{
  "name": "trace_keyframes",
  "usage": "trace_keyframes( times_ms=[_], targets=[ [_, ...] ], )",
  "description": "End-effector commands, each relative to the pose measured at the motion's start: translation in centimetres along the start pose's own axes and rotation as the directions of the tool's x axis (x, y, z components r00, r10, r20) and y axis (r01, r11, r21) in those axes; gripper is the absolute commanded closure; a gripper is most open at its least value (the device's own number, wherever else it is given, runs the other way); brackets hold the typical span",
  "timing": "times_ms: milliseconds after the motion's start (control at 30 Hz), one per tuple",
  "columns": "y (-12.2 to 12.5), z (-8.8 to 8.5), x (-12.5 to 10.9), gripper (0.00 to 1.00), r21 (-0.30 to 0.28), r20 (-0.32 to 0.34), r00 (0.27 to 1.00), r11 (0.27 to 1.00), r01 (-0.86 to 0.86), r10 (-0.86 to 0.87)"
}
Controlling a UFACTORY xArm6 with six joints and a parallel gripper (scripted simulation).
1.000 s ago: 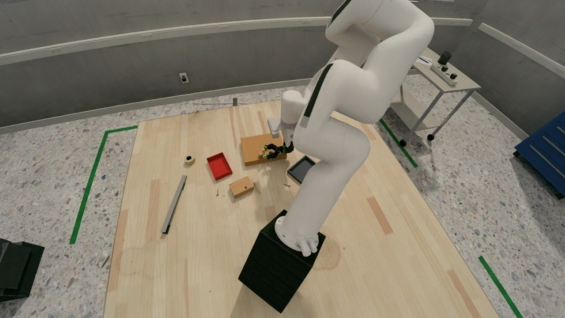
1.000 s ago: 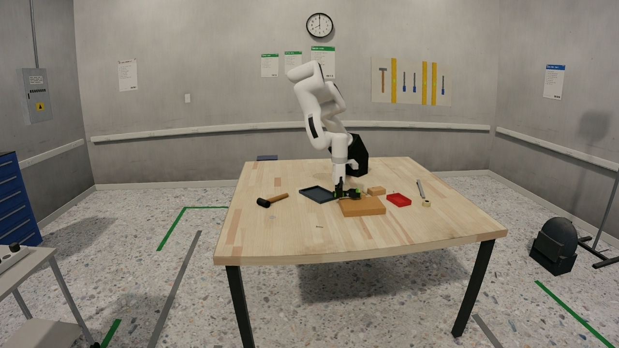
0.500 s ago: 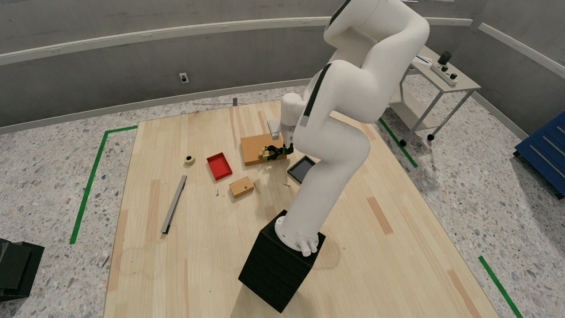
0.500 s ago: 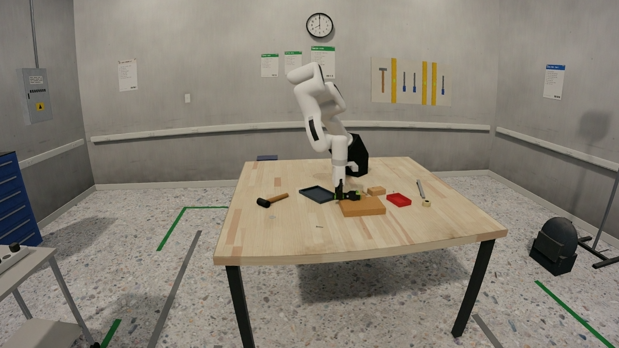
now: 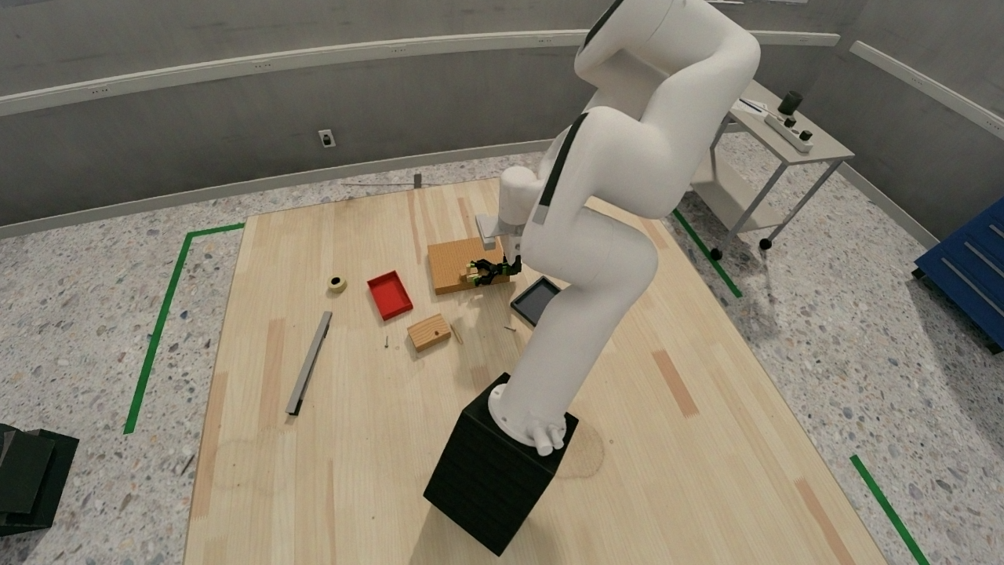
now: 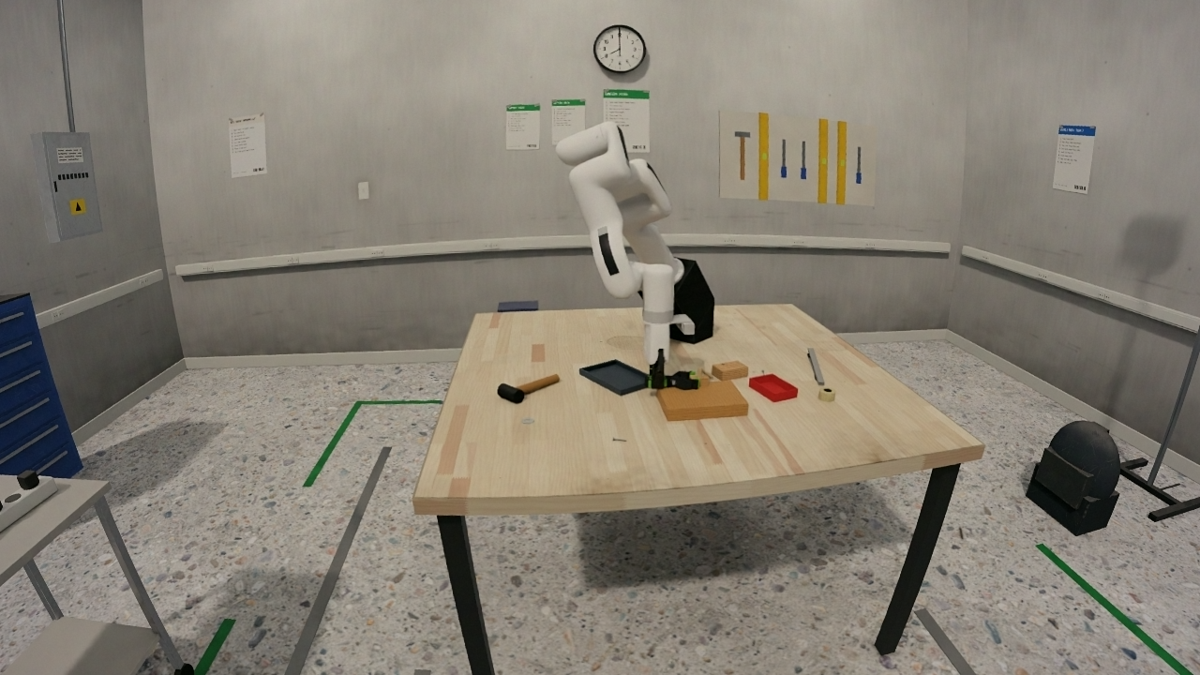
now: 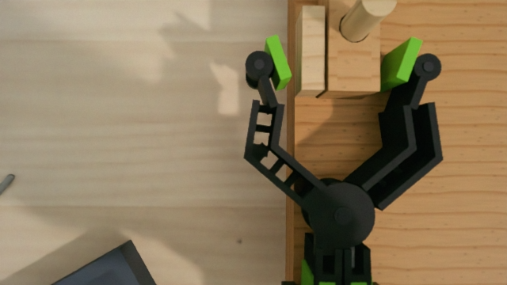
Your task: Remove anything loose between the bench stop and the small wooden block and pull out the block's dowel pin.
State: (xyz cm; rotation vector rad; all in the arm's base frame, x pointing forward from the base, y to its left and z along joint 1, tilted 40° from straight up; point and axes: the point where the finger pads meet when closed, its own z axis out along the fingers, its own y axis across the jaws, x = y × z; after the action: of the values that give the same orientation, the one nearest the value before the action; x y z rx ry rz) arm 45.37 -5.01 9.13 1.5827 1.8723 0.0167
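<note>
My gripper (image 5: 514,265) is shut on the handles of the black spring clamp (image 7: 337,166) and holds it low over the near edge of the bench board. The clamp's jaws stand spread. The left green pad (image 7: 278,61) is just outside the pale bench stop (image 7: 310,49). The right green pad (image 7: 398,63) is against the far side of the small wooden block (image 7: 350,63). The block lies flat beside the stop with no gap showing. The dowel pin (image 7: 366,17) stands upright in the block's hole. The clamp also shows in the exterior view (image 6: 671,380).
A dark grey tray (image 5: 535,300) lies beside the board, a red tray (image 5: 389,295) on its other side. A second wooden block (image 5: 428,331), a tape roll (image 5: 335,283), a metal bar (image 5: 308,362), a hammer (image 6: 527,387) and small nails lie on the table.
</note>
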Motion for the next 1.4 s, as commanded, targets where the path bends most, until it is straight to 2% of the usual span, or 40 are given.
trace_keyframes(
  times_ms=[0, 367, 1367],
  targets=[
    [0.10, -0.03, 0.00, 0.73, -0.002, 0.000, 1.000, 1.000, 0.000, 0.000],
    [0.10, -0.03, 0.00, 0.73, -0.002, 0.000, 1.000, 1.000, 0.000, 0.000],
    [0.10, -0.03, 0.00, 0.66, -0.002, 0.000, 1.000, 1.000, 0.000, 0.000]
  ],
)
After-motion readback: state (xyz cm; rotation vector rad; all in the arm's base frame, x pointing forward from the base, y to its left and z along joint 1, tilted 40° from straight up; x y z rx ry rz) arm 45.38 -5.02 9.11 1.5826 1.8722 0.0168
